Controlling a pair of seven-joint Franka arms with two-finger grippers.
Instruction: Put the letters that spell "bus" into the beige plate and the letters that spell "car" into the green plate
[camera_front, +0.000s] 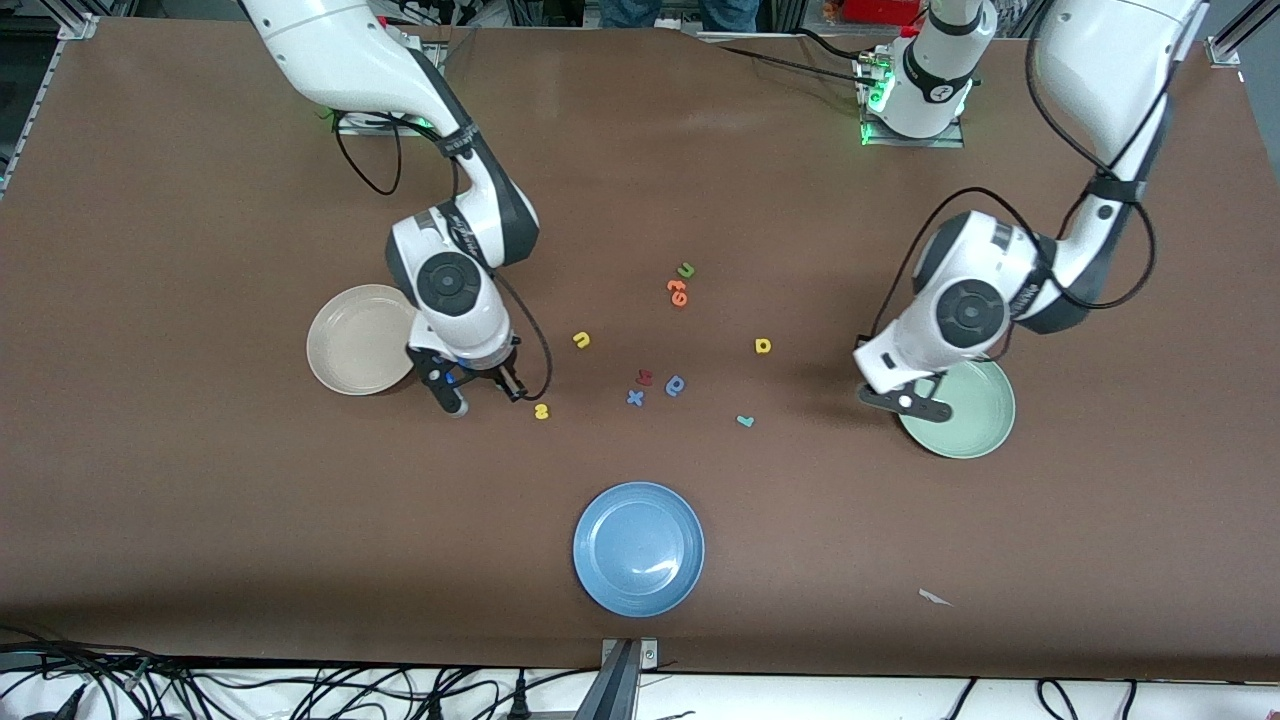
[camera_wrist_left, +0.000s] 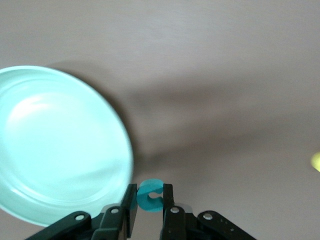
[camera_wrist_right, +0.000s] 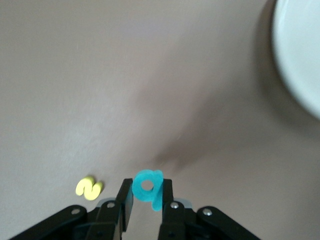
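My right gripper (camera_front: 478, 392) hangs low beside the beige plate (camera_front: 345, 345), shut on the teal "b" (camera_wrist_right: 140, 193), which stands between its fingers (camera_wrist_right: 146, 192). The yellow "s" (camera_front: 541, 410) lies on the table just beside it, also seen in the right wrist view (camera_wrist_right: 89, 188). My left gripper (camera_front: 905, 402) is at the rim of the green plate (camera_front: 975, 415), shut on the teal-blue "c" (camera_wrist_left: 143, 200). The yellow "u" (camera_front: 581, 340), yellow "a" (camera_front: 762, 346) and teal "r" (camera_front: 744, 421) lie loose on the table between the two plates.
A blue plate (camera_front: 638, 548) sits nearer the front camera, mid-table. A green "u" (camera_front: 686, 270), orange letters (camera_front: 678, 292), a red letter (camera_front: 644, 377), a blue "x" (camera_front: 635, 398) and a darker blue rounded letter (camera_front: 675, 386) are scattered mid-table.
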